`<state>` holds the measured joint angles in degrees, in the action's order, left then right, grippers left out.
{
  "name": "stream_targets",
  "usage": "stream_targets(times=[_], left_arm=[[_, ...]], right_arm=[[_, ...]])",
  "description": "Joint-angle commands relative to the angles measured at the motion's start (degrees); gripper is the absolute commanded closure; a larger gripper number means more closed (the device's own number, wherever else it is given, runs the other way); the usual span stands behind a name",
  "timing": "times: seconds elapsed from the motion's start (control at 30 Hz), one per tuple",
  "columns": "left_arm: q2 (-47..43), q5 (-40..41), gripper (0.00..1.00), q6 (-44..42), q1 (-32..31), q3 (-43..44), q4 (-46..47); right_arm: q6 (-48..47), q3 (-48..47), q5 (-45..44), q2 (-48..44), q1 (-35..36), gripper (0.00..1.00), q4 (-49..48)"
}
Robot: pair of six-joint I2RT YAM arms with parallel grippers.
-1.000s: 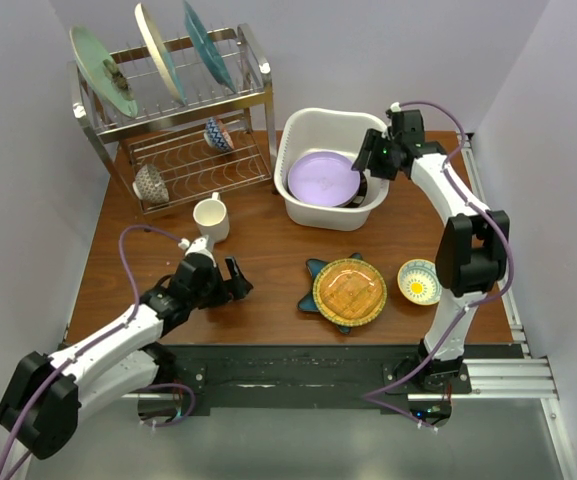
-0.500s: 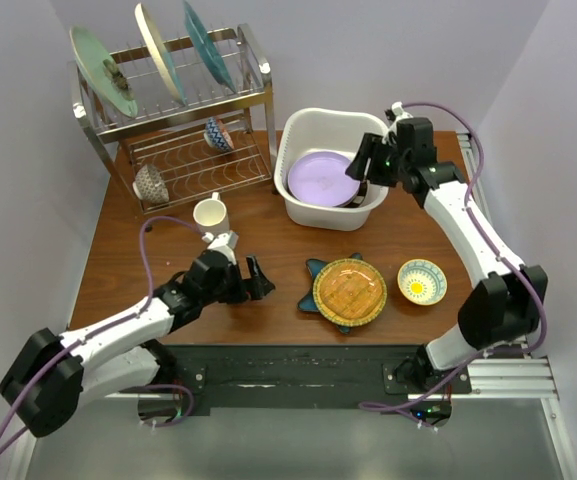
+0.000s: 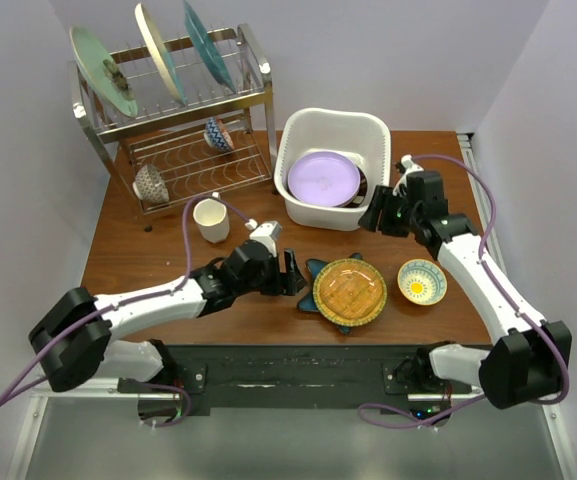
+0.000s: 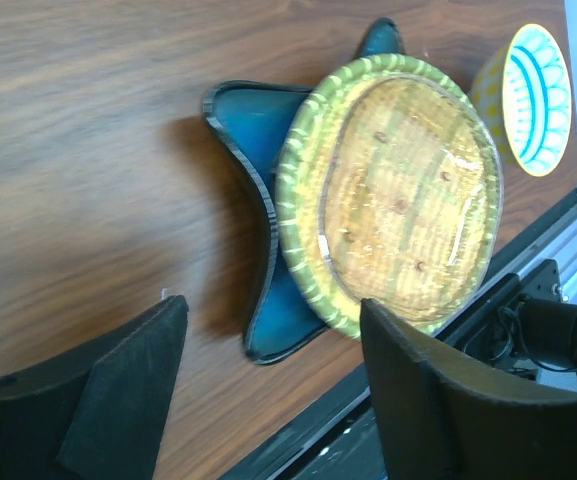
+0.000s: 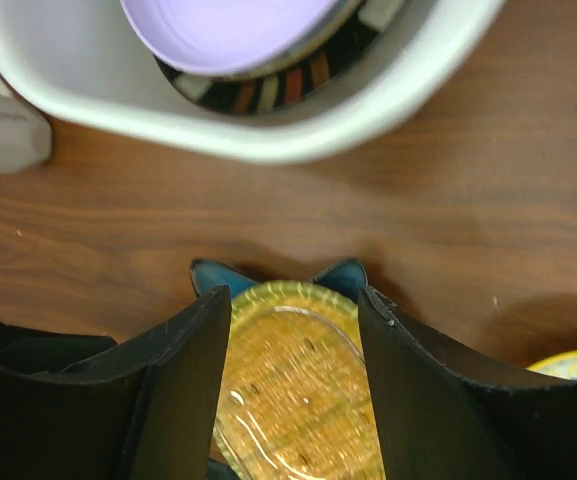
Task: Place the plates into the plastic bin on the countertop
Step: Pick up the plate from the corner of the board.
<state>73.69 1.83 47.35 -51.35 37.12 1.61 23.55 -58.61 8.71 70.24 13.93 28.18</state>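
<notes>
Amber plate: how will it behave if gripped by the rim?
The amber plate looks rigid and glazed, with glare on it, so probably slick. It sits atop the star-shaped plate, not the table, so a push may slide it or drag both.

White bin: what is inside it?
In the bin a lavender plate lies on top. Under it, only the striped edge of a dark-rimmed plate shows. The lavender plate covers the rest of it and whatever may lie lower.
</notes>
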Motion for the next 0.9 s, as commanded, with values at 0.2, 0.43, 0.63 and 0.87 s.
stream_targets(times=[0.2,0.43,0.63,0.87], left_arm=[[8.7,0.6,0.45,-0.9,-4.5,8.3,4.9],[14.2,-0.7,0.56,-0.9,-6.2,11.1,6.0],[17.5,-1.5,0.56,-0.2,-6.7,11.6,8.1],[20.7,-3.1,0.56,0.2,-7.7,12.5,9.7]], right_arm=[[1.9,11.7,1.0,-7.7,0.1,0.43,-0.5],[3.8,18.0,3.3,-9.5,0.2,0.44,-1.2],[3.9,20.3,3.9,-12.1,0.2,0.45,-0.1],[3.3,20.5,3.6,-14.1,0.1,0.45,2.0]])
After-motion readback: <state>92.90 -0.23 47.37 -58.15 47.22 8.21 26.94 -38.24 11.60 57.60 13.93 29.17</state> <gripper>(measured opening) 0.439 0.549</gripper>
